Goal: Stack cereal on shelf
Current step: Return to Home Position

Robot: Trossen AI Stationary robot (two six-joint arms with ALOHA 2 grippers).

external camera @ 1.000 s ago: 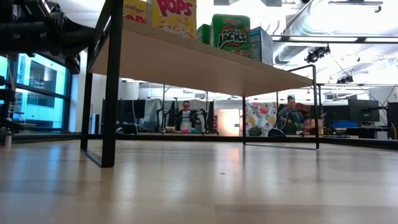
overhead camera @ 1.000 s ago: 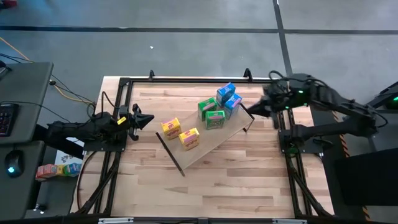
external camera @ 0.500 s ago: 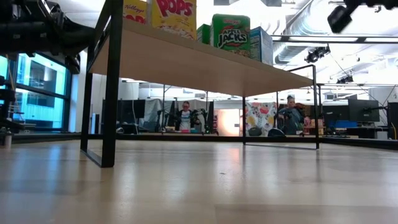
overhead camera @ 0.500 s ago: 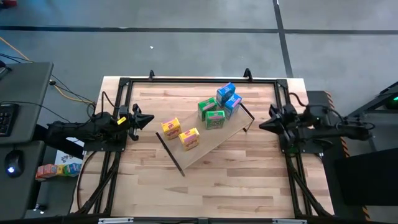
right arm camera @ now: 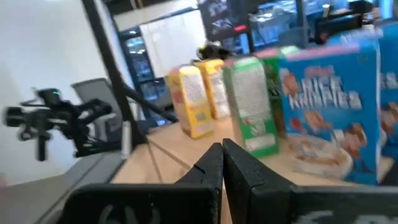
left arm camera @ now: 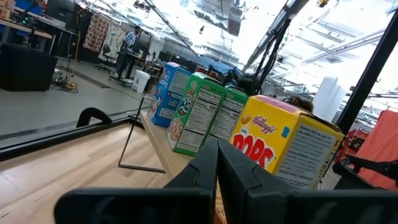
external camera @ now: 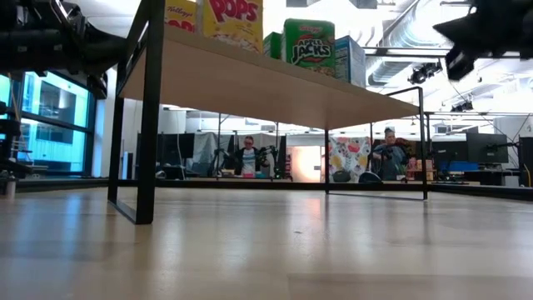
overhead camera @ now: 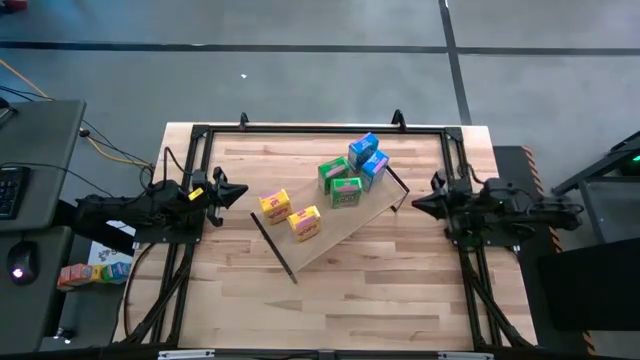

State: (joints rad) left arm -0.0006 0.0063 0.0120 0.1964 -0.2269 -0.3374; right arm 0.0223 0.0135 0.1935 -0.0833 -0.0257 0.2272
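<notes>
Now six cereal boxes point(overhead camera: 345, 190) stand on shelf point(overhead camera: 335, 238). Left gripper point(overhead camera: 243, 192) at table point(overhead camera: 380, 290) left edge, right gripper point(overhead camera: 417, 203) at right edge; both jaws closed, empty.

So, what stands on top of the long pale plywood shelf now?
Two yellow cereal boxes, two green cereal boxes and two blue cereal boxes. The shelf board beneath them is covered.

- "Kellogg's" and "POPS" read on yellow cereal box point(left arm camera: 277, 146) at shelf point(left arm camera: 163, 144) end.
- "POPS" also seen in low view.
- "APPLE JACKS" printed on green cereal box point(external camera: 309, 43).
- "RICE" made out on blue cereal box point(right arm camera: 329, 106); second word blurred.
</notes>
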